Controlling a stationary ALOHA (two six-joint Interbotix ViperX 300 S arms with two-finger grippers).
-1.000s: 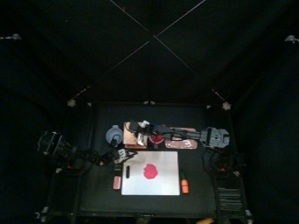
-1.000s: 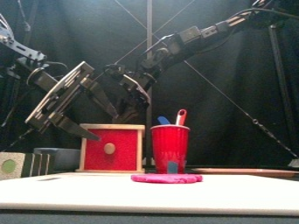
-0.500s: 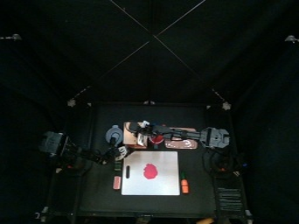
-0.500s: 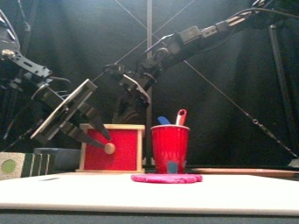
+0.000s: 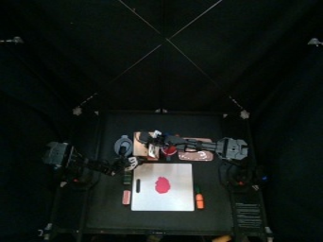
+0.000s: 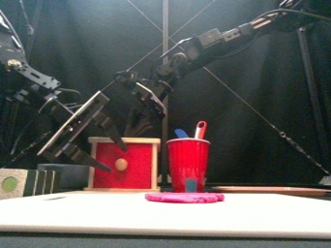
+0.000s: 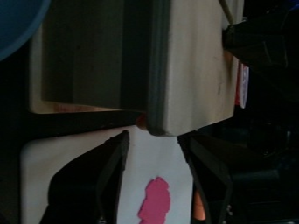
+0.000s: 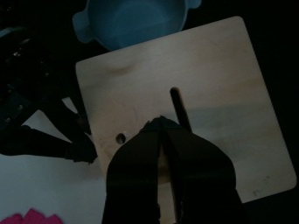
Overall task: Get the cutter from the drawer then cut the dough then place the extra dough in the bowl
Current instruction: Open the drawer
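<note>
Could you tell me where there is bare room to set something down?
The white board is bare along its front edge, ahead of the red dough, and the table strip before it is free. The back row is crowded: bowl, wooden box, red cup.

A white cutting board (image 5: pixel 180 173) lies at the middle of the black desk (image 5: pixel 108 219). Behind it stands a red cup (image 6: pixel 188 163) holding a blue toy knife (image 6: pixel 181 134) and a red toy knife (image 6: pixel 199 129). A small reddish toy (image 5: pixel 124 198) lies just left of the board and an orange toy (image 5: pixel 199 200) just right of it. Just left of the board sits a pale piece with a green round face (image 6: pixel 11 181).
</note>
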